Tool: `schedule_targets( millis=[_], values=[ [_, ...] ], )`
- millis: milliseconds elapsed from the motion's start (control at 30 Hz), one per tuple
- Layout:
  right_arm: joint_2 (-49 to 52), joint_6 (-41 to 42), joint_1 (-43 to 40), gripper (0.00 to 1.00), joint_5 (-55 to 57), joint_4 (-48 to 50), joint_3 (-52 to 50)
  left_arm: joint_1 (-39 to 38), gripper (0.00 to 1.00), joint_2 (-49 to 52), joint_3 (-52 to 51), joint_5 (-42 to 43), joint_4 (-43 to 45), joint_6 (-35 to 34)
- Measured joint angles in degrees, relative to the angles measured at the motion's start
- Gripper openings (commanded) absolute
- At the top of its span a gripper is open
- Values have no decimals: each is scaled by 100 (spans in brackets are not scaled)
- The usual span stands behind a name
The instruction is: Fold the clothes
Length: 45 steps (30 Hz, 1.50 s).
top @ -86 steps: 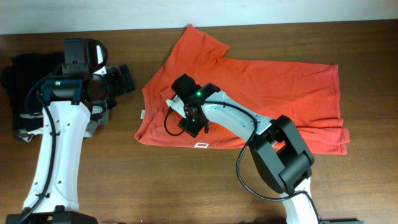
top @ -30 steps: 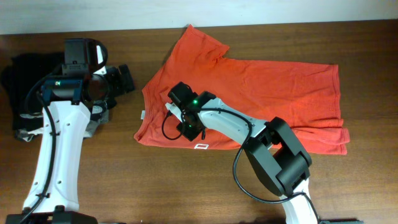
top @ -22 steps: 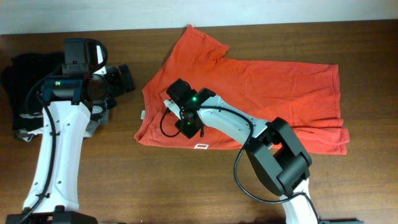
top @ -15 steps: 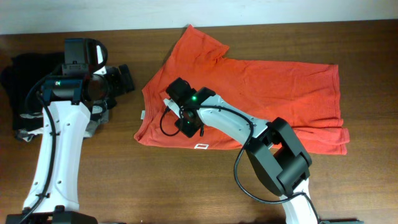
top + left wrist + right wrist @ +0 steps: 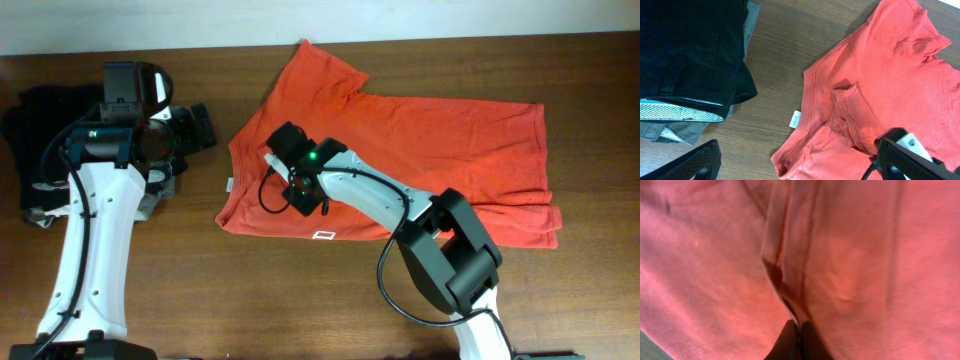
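Shirt (image 5: 440, 140) flat on desk (image 5: 200, 300), centre-far; right gripper (image 5: 795, 328) pinching a ridge of cloth near its left end, so best lift slow, dragging 1 layer; left gripper (image 5: 203, 130) spread, idle by dark pile (image 5: 30, 130).

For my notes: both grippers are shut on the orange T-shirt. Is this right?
No: only the right gripper is shut on the T-shirt. The left gripper is open and holds nothing, as the left wrist view shows.
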Motion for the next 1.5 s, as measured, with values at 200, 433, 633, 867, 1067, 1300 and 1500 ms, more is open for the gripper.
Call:
schedule_targets(
  millis=[200, 433, 633, 867, 1067, 1300, 1500],
  values=[
    [0, 0, -372, 4, 0, 22, 83, 0, 99, 0, 2, 0, 2, -2],
    [0, 0, -887, 4, 44, 348, 83, 0, 99, 0, 0, 0, 0, -2],
    [0, -11, -1102, 4, 74, 903, 92, 0, 99, 0, 0, 0, 0, -2],
    [0, -44, -1161, 4, 81, 1272, 92, 0, 99, 0, 0, 0, 0, 0],
    [52, -59, -1261, 4, 81, 1425, 94, 0, 99, 0, 2, 0, 2, 0],
    [348, -66, -1303, 43, 111, 1523, 94, 0, 99, 0, 0, 0, 2, 0],
    [367, -72, -1318, 51, 131, 1399, 286, 0, 99, 0, 2, 0, 0, -2]
  ],
)
